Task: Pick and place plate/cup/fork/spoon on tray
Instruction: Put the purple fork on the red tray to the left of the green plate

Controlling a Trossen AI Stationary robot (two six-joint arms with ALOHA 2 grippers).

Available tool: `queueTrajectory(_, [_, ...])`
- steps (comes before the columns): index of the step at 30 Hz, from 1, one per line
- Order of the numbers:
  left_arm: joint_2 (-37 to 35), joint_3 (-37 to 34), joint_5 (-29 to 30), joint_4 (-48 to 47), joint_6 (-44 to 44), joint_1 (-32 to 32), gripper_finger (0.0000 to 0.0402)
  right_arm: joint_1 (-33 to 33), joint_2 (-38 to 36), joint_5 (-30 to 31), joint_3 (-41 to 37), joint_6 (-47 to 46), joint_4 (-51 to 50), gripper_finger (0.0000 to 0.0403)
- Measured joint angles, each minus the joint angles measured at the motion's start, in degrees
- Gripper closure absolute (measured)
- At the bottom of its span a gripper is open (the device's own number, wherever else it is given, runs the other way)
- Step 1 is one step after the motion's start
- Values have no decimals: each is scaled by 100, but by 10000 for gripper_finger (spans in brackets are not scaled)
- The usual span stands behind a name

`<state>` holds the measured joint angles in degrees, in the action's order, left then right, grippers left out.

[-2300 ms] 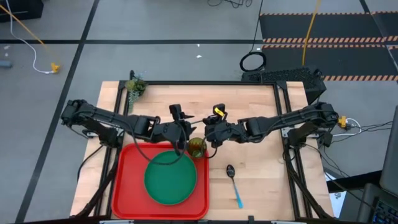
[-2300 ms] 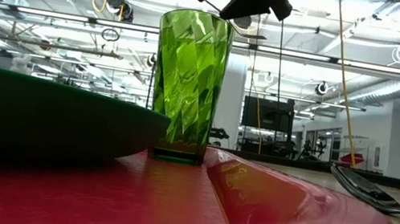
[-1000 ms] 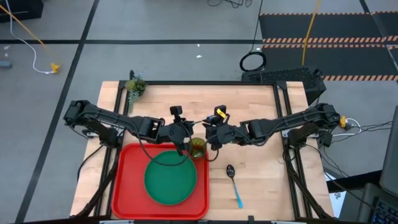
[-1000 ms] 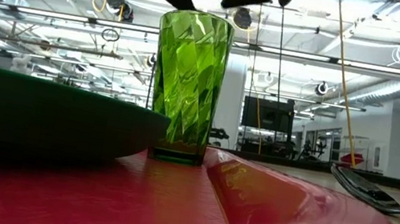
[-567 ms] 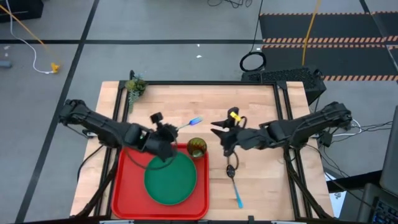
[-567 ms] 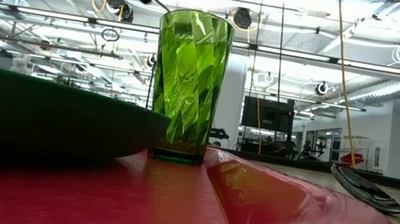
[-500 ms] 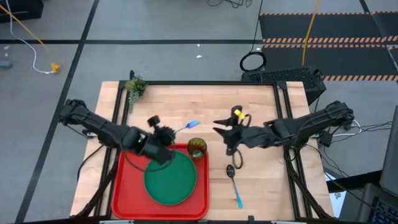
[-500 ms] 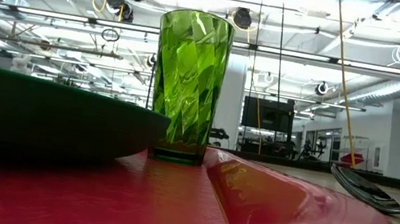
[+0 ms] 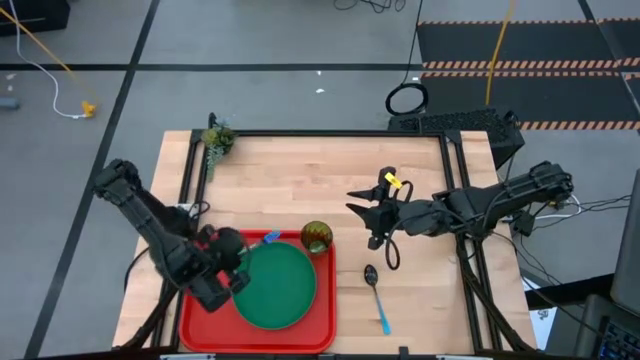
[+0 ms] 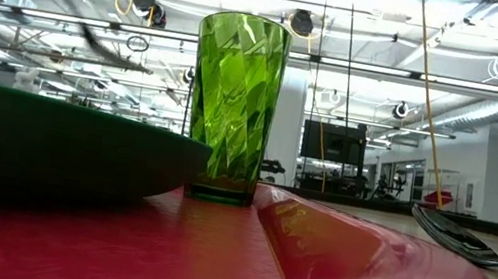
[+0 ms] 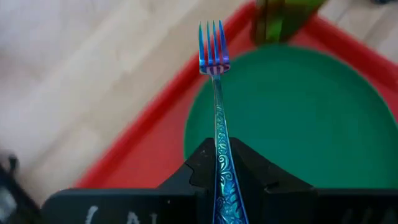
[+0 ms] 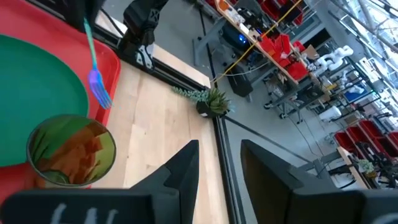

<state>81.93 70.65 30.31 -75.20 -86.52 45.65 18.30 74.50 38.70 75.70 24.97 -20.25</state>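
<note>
The red tray (image 9: 200, 325) lies at the table's near left with the dark-green plate (image 9: 280, 292) on it. The green cup (image 9: 317, 237) stands upright on the tray's far right corner. My left gripper (image 9: 243, 256) hangs over the plate's left edge, shut on the blue fork (image 9: 268, 239). The spoon (image 9: 375, 290) lies on the bare wood right of the tray, bowl toward the far side. My right gripper (image 9: 365, 222) hovers right of the cup, open, with nothing between its fingers (image 12: 186, 168). My left gripper pinches the fork's patterned handle (image 11: 221, 167) between its two fingers. The fingers slant down from the table's near left, and the fork runs on ahead along them. The fork is lifted clear, its tines (image 11: 213, 46) over the tray's rim, pointing toward the cup.
A small green plant sprig (image 9: 217, 140) sits at the table's far left corner. Bare wood lies behind the tray and to the right of the spoon. Black frame rails (image 9: 455, 200) run along the table's left and right sides.
My left gripper has swung from beside the cup toward the table's near left, over the plate's left edge, rolling as it went and carrying the fork clear of the table. My right gripper has drawn back from the cup toward the right edge and risen.
</note>
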Motion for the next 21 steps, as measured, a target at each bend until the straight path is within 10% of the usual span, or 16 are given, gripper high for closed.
queueTrajectory(21, [931,2,-2278,-1028,-4337,1822,364,353,28,-28,-2,-177,180,289])
